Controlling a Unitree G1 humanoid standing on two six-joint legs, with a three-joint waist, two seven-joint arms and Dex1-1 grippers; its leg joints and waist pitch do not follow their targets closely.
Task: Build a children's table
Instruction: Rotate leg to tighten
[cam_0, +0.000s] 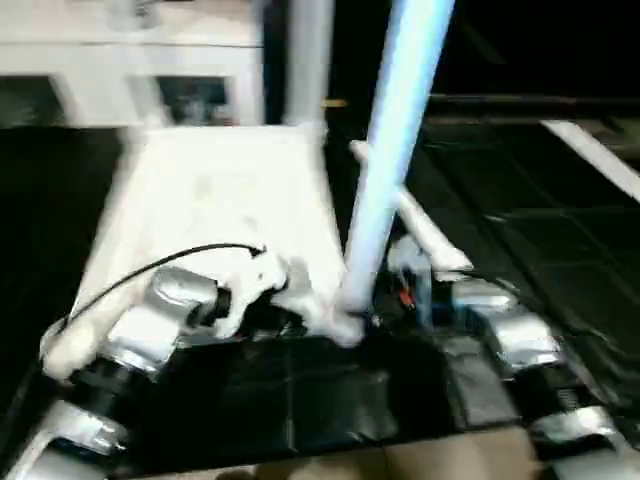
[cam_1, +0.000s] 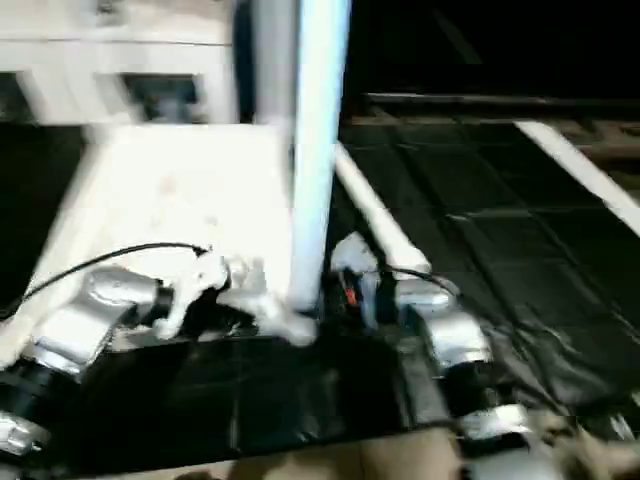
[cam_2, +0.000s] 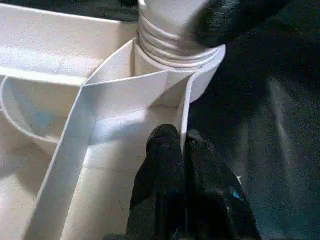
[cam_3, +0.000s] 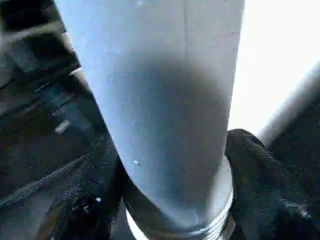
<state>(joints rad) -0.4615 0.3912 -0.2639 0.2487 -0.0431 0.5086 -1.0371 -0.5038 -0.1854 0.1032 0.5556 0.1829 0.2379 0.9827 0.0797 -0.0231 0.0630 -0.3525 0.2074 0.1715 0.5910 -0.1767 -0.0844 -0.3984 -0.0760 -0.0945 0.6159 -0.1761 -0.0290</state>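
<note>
The big white plastic table top (cam_0: 220, 210) lies ribbed side up on the dark sheeted floor (cam_0: 520, 260), and a long white tapered tubular leg (cam_0: 395, 150) stands in the round socket (cam_2: 200, 75) at its near right corner, leaning a little. The right hand (cam_3: 172, 200) has its two black fingers (cam_3: 252, 165) on either side of the leg just above the threaded collar (cam_2: 170, 47), touching it — a wide grip on the tube. The left hand (cam_2: 182, 145) is pinched shut with its tips on the thin upright rib (cam_2: 186, 115) running into the socket, bracing the top.

The step looks like screwing this leg home. It would go best with the leg brought plumb over the socket before turning, so the threads do not cross, and with the left hand pressing the top flat against the twist.

Legs already stand at both far corners, and a loose one (cam_0: 420, 225) lies on the floor just beside the right hand — an elbow swing could knock it. The white cabinet (cam_0: 130, 70) sits well behind. Open floor lies to the right.
</note>
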